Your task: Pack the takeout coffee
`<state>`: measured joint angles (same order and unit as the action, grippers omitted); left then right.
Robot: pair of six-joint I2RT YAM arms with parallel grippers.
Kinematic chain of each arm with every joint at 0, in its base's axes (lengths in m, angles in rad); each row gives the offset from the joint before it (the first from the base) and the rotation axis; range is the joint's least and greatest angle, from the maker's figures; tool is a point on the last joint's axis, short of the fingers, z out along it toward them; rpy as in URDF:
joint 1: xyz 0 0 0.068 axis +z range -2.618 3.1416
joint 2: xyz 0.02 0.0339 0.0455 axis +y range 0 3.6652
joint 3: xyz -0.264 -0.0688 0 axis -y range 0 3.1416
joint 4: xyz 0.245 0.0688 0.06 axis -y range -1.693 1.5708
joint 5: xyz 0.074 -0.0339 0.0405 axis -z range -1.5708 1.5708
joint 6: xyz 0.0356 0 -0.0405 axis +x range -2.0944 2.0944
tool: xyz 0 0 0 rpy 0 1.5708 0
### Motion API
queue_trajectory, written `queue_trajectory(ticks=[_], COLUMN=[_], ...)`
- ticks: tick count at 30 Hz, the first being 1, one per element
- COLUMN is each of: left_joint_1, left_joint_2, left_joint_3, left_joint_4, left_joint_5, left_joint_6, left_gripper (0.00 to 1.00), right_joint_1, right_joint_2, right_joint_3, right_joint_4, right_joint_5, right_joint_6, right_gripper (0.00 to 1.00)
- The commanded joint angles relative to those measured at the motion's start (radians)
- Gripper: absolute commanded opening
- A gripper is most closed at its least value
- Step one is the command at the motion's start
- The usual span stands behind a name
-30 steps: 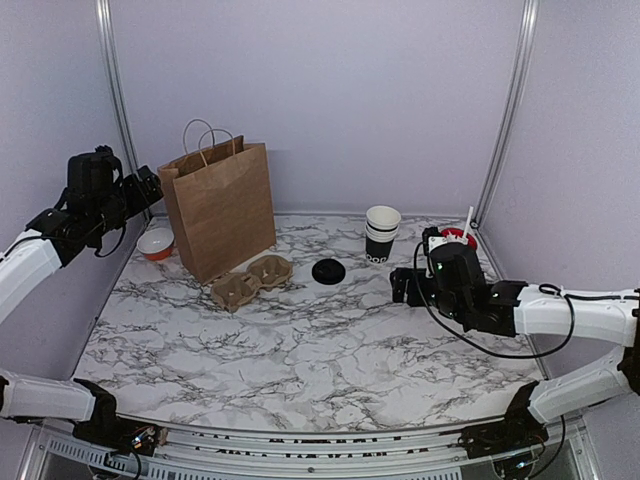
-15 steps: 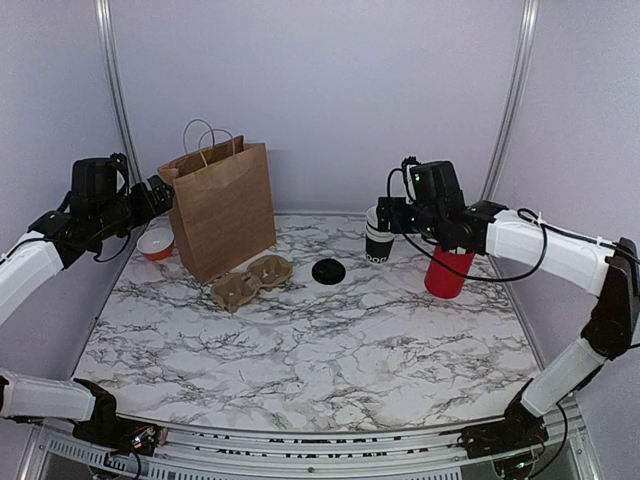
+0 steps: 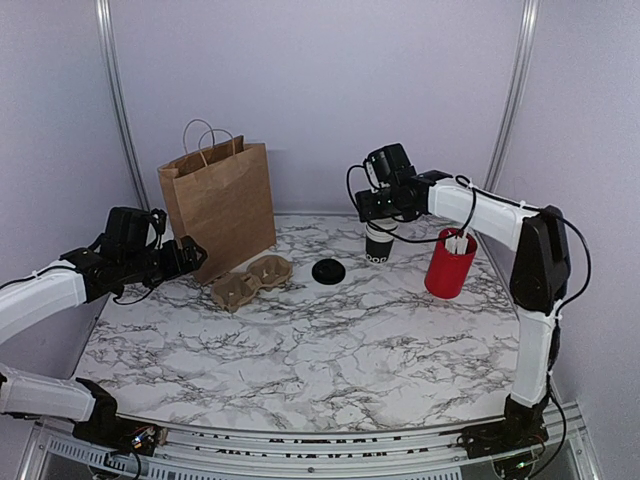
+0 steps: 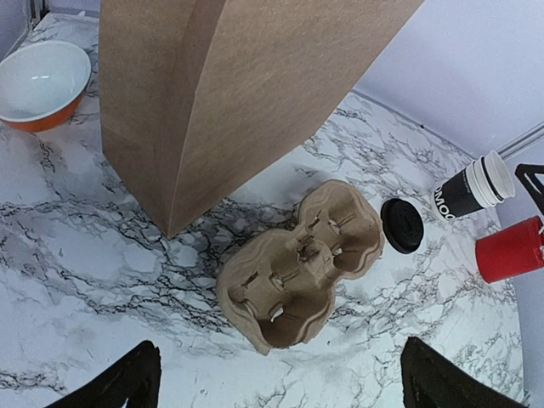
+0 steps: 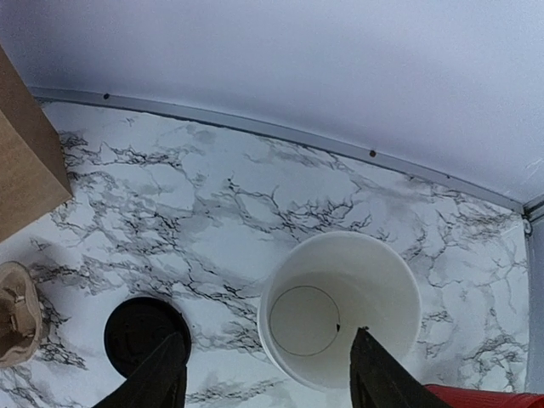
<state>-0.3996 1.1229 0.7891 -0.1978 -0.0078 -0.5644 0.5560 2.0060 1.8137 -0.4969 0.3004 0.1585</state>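
Part-open, empty right fingers (image 5: 269, 336) straddle the top black white-rimmed paper cup (image 5: 340, 306), offset toward 3 o'clock; closing might topple its stack. Left fingers (image 4: 280, 378) gape empty.

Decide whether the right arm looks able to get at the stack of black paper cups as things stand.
Probably yes. The right gripper hangs directly over the stack of black paper cups, jaws apart, with nothing in between; the black lid and red cup stand off to either side.
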Motion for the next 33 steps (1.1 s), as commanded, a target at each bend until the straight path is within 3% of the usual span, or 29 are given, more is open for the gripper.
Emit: queue_trajectory(ticks=[1,6,12,17,33], left_joint_1=[-0.001,-0.001,-0.002,-0.002,0.0], left_joint_2=[-0.004,-0.012,-0.024,-0.04,-0.019], left_joint_3=[0.007,0.003,-0.002,-0.003,0.007], left_joint_4=[0.06,0.064,0.076,0.076,0.091], left_joint_5=[0.015,0.027,0.04,0.051,0.087], left_joint_6=[0.037,0.036,0.035,0.037,0.03], left_gripper=[0.99,0.99,0.99,0.99,0.99], right_joint_1=[-0.007,-0.008,-0.01,-0.02,-0.028], right_joint_2=[0.087,0.126,0.131,0.148,0.2], right_joint_3=[0.138,0.194,0.192,0.194,0.245], right_joint_4=[-0.099,-0.144,-0.154,-0.141,-0.16], right_joint_5=[0.014,0.016,0.01,-0.013,0.002], right_joint_6=[-0.021,-0.007,-0.006,-0.008,-0.023], right_gripper=[0.6,0.49,0.45,0.35,0.22])
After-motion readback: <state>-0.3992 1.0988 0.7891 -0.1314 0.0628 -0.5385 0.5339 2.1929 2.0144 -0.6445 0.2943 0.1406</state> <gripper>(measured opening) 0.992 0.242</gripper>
